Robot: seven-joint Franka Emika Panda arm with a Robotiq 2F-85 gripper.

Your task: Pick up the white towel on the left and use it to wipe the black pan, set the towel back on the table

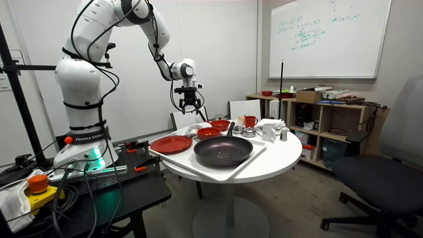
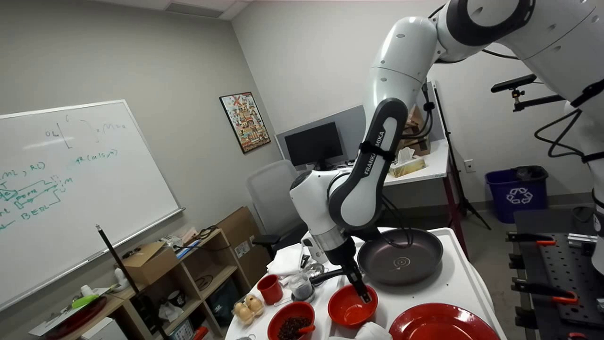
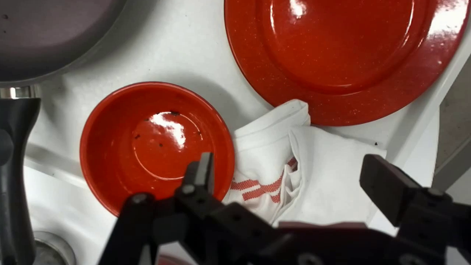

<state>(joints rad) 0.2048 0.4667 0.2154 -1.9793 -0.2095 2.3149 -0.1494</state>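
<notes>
While the pincer (image 3: 289, 171) gapes empty above the white towel (image 3: 331, 176), one finger (image 3: 203, 171) seemingly over the red bowl (image 3: 154, 143), it should shift clear before descending.

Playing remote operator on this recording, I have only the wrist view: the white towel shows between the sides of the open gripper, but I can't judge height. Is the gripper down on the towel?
Observer: No. In an exterior view the gripper hangs above the towel, with a visible gap between them.
Operator: My picture cuts off the pan. What is at its middle?
Observer: A pale round mark, seen in both exterior views.
Operator: Any mugs outside my frame?
Observer: Yes, two stand on the table: a red mug and a pale mug.
</notes>
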